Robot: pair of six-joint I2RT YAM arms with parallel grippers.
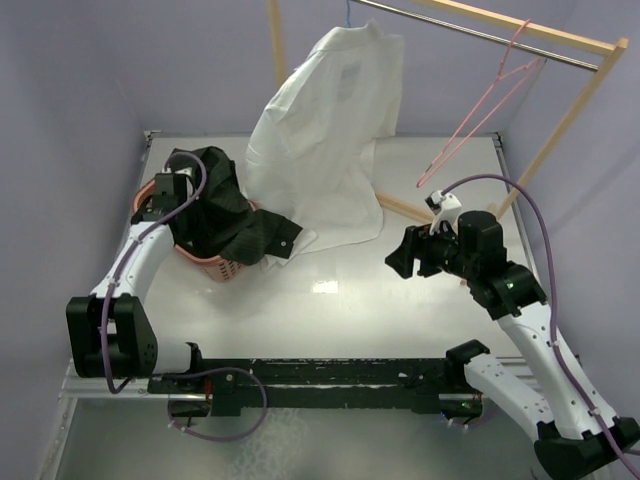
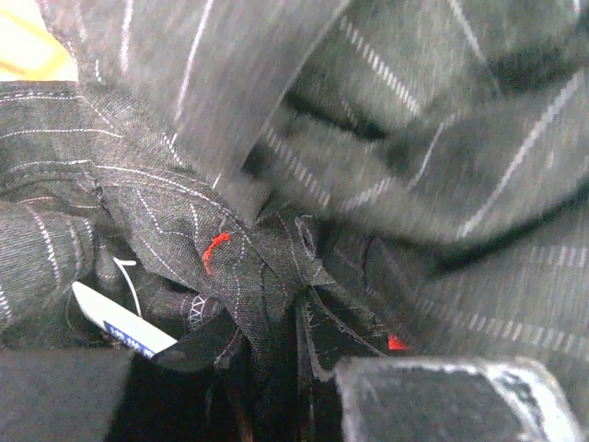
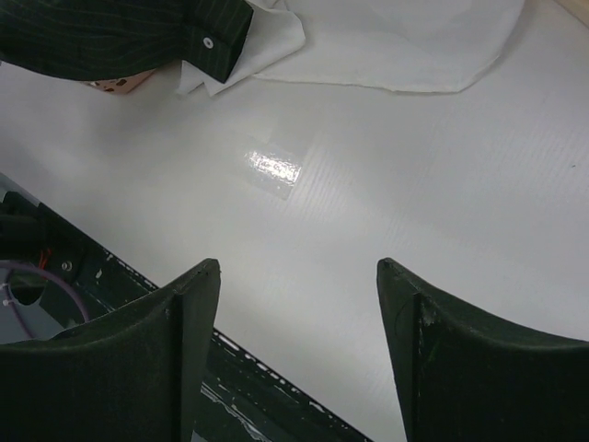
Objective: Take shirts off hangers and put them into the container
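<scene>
The black pinstriped button-up shirt (image 1: 215,210) lies heaped in and over the small salmon-pink lattice laundry basket (image 1: 218,268), which stands on the left of the white worktop (image 1: 330,320). Part of the shirt spills over the basket's right side onto the worktop, where a cuff with a small white button (image 3: 208,42) lies across a corner of the large plain white shirt (image 1: 320,140).

My left pincer (image 1: 172,195) is over the basket, pressed into the dark cloth. From my left wrist I see little but crumpled pinstriped fabric, a white label with blue print (image 2: 120,322) and a bit of red thread (image 2: 214,250). Folds of cloth bunch between my two dark fingers (image 2: 442,396), yet I cannot tell whether that pincer is clenched on the shirt or has let it go.

My right pincer (image 3: 296,276) is released, its jaws spread wide with nothing between them. It hovers above bare worktop, well apart from the basket, and points toward the two shirts.

The white shirt hangs on the thin blue wire hanger (image 1: 348,12), of which only the hook shows, and its hem rests on the worktop to the right of the basket. The thin pink wire hanger (image 1: 480,115) hangs bare and tilted from the metal rail (image 1: 470,30) of the wooden rack (image 1: 560,130) at far right.
</scene>
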